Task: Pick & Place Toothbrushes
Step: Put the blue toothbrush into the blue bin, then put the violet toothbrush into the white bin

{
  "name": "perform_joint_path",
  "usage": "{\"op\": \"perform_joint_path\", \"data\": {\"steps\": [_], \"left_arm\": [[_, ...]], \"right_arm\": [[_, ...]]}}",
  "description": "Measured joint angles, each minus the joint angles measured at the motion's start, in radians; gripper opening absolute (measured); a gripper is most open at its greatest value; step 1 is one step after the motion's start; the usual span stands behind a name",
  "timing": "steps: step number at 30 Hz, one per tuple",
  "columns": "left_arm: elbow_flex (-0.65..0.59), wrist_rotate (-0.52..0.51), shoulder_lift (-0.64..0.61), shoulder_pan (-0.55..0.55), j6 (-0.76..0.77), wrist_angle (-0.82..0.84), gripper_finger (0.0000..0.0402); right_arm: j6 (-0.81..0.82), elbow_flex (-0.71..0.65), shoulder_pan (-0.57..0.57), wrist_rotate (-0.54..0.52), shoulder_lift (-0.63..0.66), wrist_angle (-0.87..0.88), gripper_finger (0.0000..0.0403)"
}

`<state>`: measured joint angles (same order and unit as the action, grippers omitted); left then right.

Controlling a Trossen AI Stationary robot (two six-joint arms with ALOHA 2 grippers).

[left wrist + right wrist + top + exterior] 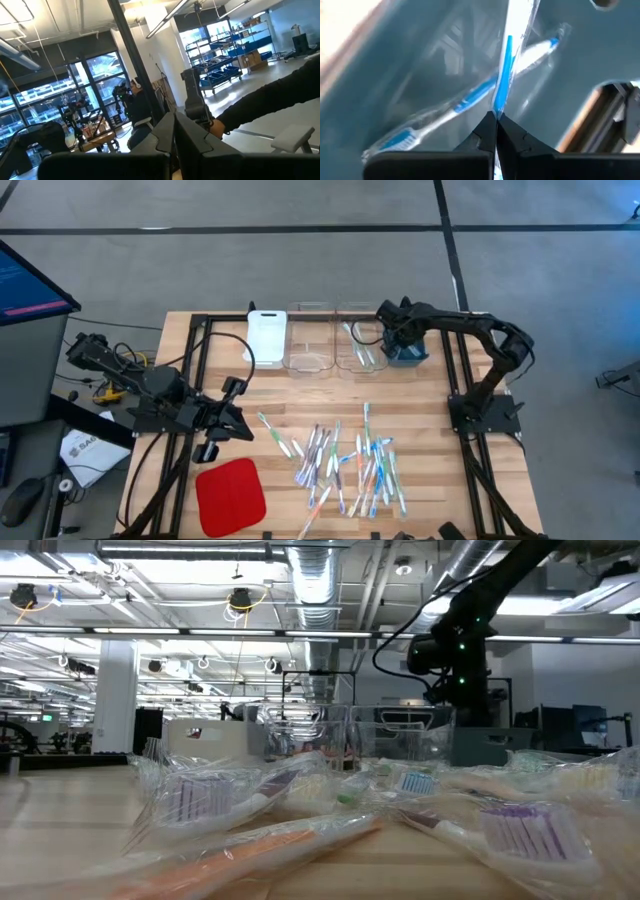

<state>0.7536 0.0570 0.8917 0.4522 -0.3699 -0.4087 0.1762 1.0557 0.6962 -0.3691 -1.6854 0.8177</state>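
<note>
right gripper is clamped on a blue toothbrush over the blue bin; its wrapper may cling on release. left gripper is closed and empty.

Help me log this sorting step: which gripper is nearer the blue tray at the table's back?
Right. The right gripper hangs directly over the blue tray, shut on a blue toothbrush. The left gripper waits shut, far across the table, held high on the red pad's side.

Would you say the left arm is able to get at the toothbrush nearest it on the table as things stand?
Probably yes. The left gripper is held high, off to the side of the nearest toothbrush at the pile's edge, with bare table between them and nothing over it. Its fingers are shut and would need to open first.
</note>
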Motion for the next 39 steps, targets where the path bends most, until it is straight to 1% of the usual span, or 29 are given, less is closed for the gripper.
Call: {"op": "perform_joint_path", "data": {"steps": [3, 6, 10, 14, 22, 26, 29, 34, 39], "left_arm": [[0.000, 0.000, 0.000, 0.000, 0.000, 0.000, 0.0008], [0.000, 0.000, 0.000, 0.000, 0.000, 0.000, 0.0008], [0.000, 0.000, 0.000, 0.000, 0.000, 0.000, 0.0008], [0.000, 0.000, 0.000, 0.000, 0.000, 0.000, 0.0008], [0.000, 0.000, 0.000, 0.000, 0.000, 0.000, 0.0008], [0.000, 0.000, 0.000, 0.000, -0.015, 0.000, 0.0008], [0.000, 0.000, 0.001, 0.000, -0.022, 0.000, 0.0008], [0.000, 0.000, 0.005, 0.000, -0.023, -0.002, 0.0008], [0.000, 0.000, 0.005, 0.000, -0.022, -0.001, 0.0008]], "right_arm": [[0.000, 0.001, 0.007, 0.032, 0.020, -0.006, 0.0000], [0.009, 0.001, 0.005, 0.036, 0.030, -0.004, 0.0001], [0.016, 0.002, 0.006, 0.036, 0.037, -0.003, 0.0018], [0.026, 0.002, 0.006, 0.036, 0.037, -0.003, 0.0057], [0.034, 0.013, 0.005, 0.035, 0.037, 0.024, 0.0159], [0.034, 0.083, -0.002, 0.032, 0.037, 0.088, 0.0202], [0.034, 0.164, -0.015, 0.031, 0.037, 0.147, 0.0219], [0.035, 0.322, -0.058, 0.031, 0.037, 0.240, 0.0225], [0.034, 0.474, -0.148, 0.031, 0.037, 0.327, 0.0217]]}}
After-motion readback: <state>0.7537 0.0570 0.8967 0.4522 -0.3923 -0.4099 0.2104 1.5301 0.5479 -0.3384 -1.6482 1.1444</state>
